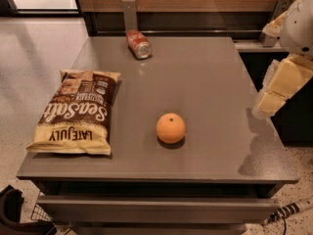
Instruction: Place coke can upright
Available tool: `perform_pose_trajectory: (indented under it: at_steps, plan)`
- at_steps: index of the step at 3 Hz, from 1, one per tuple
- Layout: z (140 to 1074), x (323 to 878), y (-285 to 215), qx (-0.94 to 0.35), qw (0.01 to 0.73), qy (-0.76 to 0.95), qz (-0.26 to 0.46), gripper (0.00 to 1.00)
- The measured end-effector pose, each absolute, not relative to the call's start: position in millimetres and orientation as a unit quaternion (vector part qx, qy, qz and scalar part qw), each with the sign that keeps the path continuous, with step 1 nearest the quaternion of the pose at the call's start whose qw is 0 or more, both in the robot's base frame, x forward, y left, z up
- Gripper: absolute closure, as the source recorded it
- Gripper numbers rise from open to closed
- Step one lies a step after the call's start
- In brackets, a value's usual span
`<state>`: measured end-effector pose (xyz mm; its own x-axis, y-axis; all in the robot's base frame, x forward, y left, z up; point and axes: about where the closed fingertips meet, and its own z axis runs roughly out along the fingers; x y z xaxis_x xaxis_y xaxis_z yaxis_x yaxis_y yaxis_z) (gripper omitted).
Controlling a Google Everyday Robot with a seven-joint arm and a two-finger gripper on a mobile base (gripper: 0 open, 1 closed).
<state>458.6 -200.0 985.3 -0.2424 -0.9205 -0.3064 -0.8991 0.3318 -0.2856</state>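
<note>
The coke can (138, 44) lies on its side near the far edge of the grey table (210, 77), left of centre, with its silver end turned toward the camera. My gripper (275, 89) hangs at the right side of the view, just off the table's right edge, as cream-coloured blocks below the white arm. It is far from the can, and nothing is seen held in it.
An orange (170, 128) sits in the middle front of the table. A brown Late July chip bag (76, 111) lies flat at the front left. A wood-panelled wall with metal brackets (129, 13) runs behind the table. Speckled floor lies to the left.
</note>
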Motion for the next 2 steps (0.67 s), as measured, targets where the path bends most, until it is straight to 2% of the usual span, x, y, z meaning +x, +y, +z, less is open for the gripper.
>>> perform_pose_trajectory:
  at_steps: [2]
  plan:
    - [1004.6,525.0,-174.6,-0.492,0.261,0.831,-0.010,0.00]
